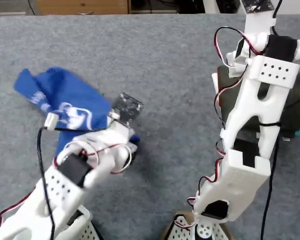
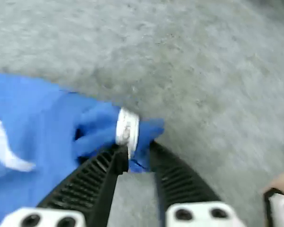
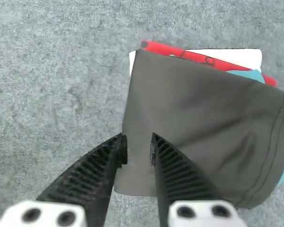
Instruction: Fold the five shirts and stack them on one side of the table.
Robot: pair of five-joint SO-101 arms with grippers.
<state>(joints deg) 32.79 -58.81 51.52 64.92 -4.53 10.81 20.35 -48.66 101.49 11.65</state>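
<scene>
A crumpled blue shirt [image 1: 65, 102] with white print lies at the left of the grey table. My left gripper [image 2: 134, 153] is opening at the edge of the blue shirt [image 2: 42, 142], next to a white label [image 2: 127, 128]. In the high view the left gripper [image 1: 131, 150] sits at the shirt's near right corner. A stack of folded shirts [image 3: 203, 127], dark grey on top with red [image 3: 199, 57], white and teal edges under it, lies at the right. My right gripper [image 3: 138, 144] hovers narrowly open over the dark shirt's edge, holding nothing.
The right arm [image 1: 255, 115] stretches over the stack [image 1: 296, 112] and hides most of it. Bare grey carpet-like tabletop [image 1: 175, 75] spreads between the blue shirt and the stack. A wooden cabinet [image 1: 82, 6] stands beyond the table's far edge.
</scene>
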